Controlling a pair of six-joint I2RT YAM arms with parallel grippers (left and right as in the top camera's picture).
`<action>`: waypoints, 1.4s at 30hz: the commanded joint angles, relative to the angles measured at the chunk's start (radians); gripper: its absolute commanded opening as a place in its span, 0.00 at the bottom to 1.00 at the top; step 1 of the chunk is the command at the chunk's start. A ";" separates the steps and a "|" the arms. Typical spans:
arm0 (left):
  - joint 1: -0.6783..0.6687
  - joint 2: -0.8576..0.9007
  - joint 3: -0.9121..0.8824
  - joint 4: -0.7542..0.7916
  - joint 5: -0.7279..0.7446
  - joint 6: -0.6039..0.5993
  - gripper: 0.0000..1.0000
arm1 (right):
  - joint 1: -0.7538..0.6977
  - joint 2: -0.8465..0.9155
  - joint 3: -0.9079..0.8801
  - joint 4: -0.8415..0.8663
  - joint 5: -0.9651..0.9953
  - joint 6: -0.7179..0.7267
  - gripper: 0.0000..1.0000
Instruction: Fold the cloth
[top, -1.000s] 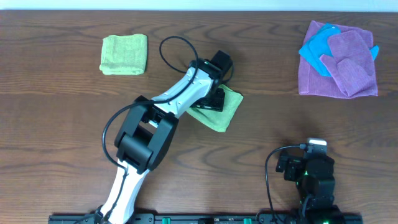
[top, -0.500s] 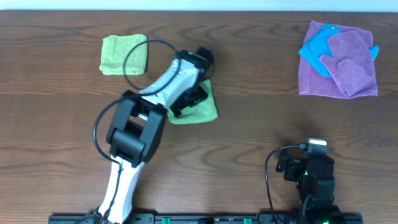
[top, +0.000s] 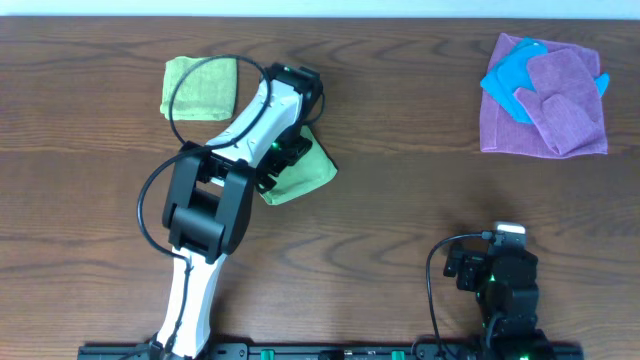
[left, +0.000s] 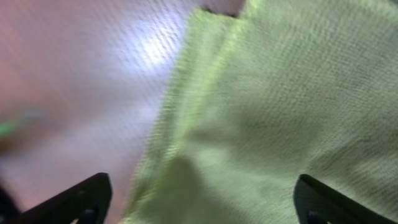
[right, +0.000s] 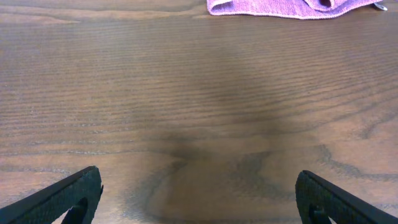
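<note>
A light green cloth (top: 308, 176) lies rumpled and partly folded left of the table's centre. My left gripper (top: 283, 158) is down on it, jaws spread wide. In the left wrist view the cloth (left: 280, 112) fills the frame between the two fingertips of the left gripper (left: 202, 205), which are wide open. My right gripper (top: 497, 262) rests near the front right edge, open and empty. In the right wrist view the right gripper (right: 199, 199) has only bare wood between its fingers.
A neatly folded green cloth (top: 200, 87) lies at the back left, just beyond the left arm. A pile of purple cloths (top: 550, 100) with a blue cloth (top: 512, 72) on it sits at the back right, its edge showing in the right wrist view (right: 280, 6).
My left arm has swung left, and the green cloth has slid left with it and changed shape. The right arm has not moved.
</note>
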 joint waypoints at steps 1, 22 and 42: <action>-0.001 -0.077 0.051 -0.066 -0.084 -0.069 0.96 | 0.010 -0.007 -0.007 0.000 0.004 0.011 0.99; -0.444 -0.067 0.058 0.136 -0.301 -0.769 0.95 | 0.010 -0.007 -0.007 0.000 0.004 0.012 0.99; -0.430 -0.039 -0.181 0.000 -0.291 -0.768 0.95 | 0.010 -0.007 -0.007 0.000 0.004 0.012 0.99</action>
